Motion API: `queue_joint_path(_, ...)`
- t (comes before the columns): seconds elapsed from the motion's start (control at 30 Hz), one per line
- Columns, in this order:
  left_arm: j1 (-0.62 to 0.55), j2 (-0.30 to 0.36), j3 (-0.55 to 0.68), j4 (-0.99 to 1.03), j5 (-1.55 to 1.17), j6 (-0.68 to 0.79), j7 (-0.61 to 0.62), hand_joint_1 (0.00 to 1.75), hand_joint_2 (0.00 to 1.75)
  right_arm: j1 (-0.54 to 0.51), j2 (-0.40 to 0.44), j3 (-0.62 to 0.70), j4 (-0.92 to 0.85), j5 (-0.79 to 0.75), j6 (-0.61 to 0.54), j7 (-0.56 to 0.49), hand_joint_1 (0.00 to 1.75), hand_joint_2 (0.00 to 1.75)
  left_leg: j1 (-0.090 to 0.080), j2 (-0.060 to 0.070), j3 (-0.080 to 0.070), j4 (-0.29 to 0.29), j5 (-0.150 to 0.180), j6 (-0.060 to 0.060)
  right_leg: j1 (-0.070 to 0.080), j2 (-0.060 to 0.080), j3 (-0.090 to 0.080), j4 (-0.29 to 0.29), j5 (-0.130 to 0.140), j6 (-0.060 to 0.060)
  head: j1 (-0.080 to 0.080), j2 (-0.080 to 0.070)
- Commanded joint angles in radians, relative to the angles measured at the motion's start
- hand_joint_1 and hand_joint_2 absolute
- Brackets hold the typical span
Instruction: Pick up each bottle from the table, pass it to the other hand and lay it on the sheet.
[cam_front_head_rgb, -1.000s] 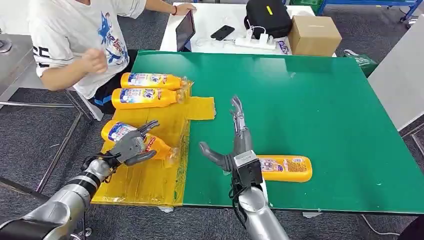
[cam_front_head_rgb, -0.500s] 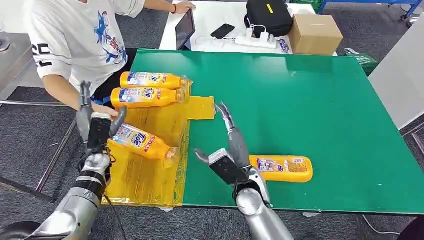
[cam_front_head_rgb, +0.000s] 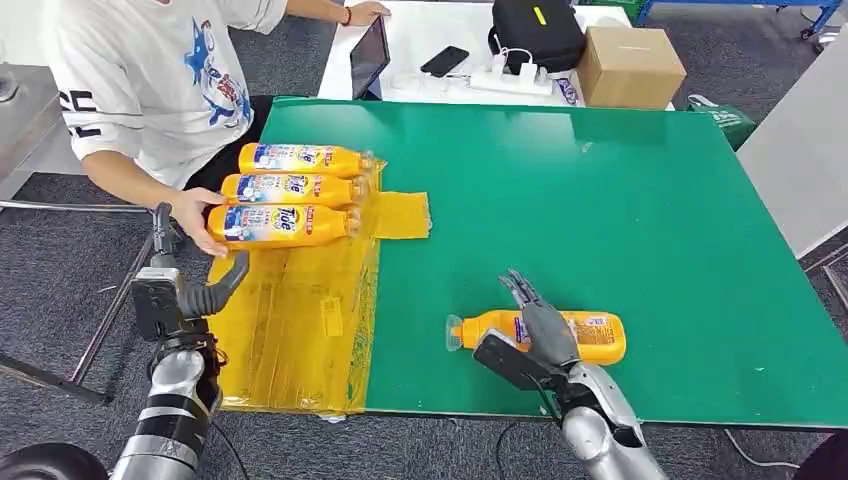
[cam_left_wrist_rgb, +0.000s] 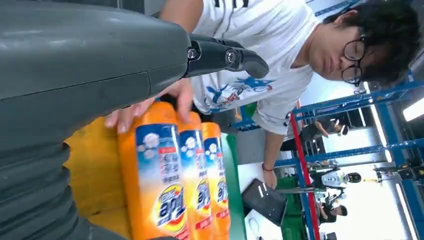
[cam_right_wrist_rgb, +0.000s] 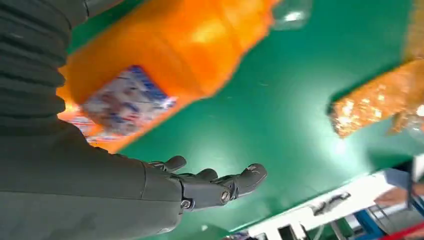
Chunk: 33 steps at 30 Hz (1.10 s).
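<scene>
Right hand (cam_front_head_rgb: 540, 335) has dropped over the bottle (cam_front_head_rgb: 590, 338), hiding its middle.

The left hand (cam_front_head_rgb: 172, 285) is raised upright on a bent silver arm, fingers (cam_front_head_rgb: 162, 226) apart, thumb jutting sideways, holding nothing. The right hand (cam_front_head_rgb: 535, 338) reaches forward low, palm down, fingers (cam_right_wrist_rgb: 220, 185) gently curled, empty.

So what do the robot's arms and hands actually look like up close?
Each arm is a shiny silver jointed tube with thin black cables near the wrist. The left robot hand and right robot hand are dark grey, with a ribbed grey cover, a thick grey thumb and darker slim fingers.
</scene>
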Motion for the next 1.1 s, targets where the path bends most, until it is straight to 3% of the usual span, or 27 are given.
queue_joint_path(0.03,-0.027,-0.019,-0.015,0.027,-0.048,-0.014,-0.001,0.0,1.75,0.004,-0.044,0.003,-0.023,-0.005,0.041,0.0,0.0,1.75,0.001,-0.001,0.001,0.0,0.0,-0.001,0.001,-0.002,0.002,0.0,-0.001,-0.001,0.0,0.0)
queue_joint_path(0.07,-0.034,-0.018,-0.014,0.035,-0.049,-0.018,-0.001,0.0,1.75,-0.001,-0.047,0.009,-0.015,-0.006,0.043,0.0,0.0,1.75,0.002,0.0,0.006,0.001,-0.003,-0.002,0.002,-0.002,0.007,0.0,-0.003,-0.003,0.0,0.0)
queue_joint_path(0.6,-0.054,-0.016,-0.02,0.07,-0.06,-0.024,-0.003,0.0,1.75,-0.023,-0.052,0.015,0.009,-0.003,0.043,0.0,0.0,1.75,0.001,0.001,0.004,0.0,-0.001,-0.001,0.001,-0.001,0.004,0.0,-0.001,-0.002,0.0,0.0)
queue_joint_path(0.93,-0.117,-0.015,-0.02,0.205,-0.05,-0.045,-0.026,0.0,1.75,-0.238,-0.085,0.058,0.27,-0.031,0.103,0.011,0.0,1.75,0.001,0.003,0.003,0.0,0.0,0.0,0.001,0.001,0.003,-0.001,0.001,-0.001,0.0,0.0)
queue_joint_path(1.1,-0.125,-0.021,-0.032,0.222,-0.046,-0.056,-0.014,0.0,1.75,-0.286,-0.107,0.068,0.355,-0.035,0.133,0.033,0.0,1.75,0.0,0.001,0.003,0.0,0.001,0.0,0.001,0.0,0.004,-0.001,0.0,-0.001,0.0,0.0)
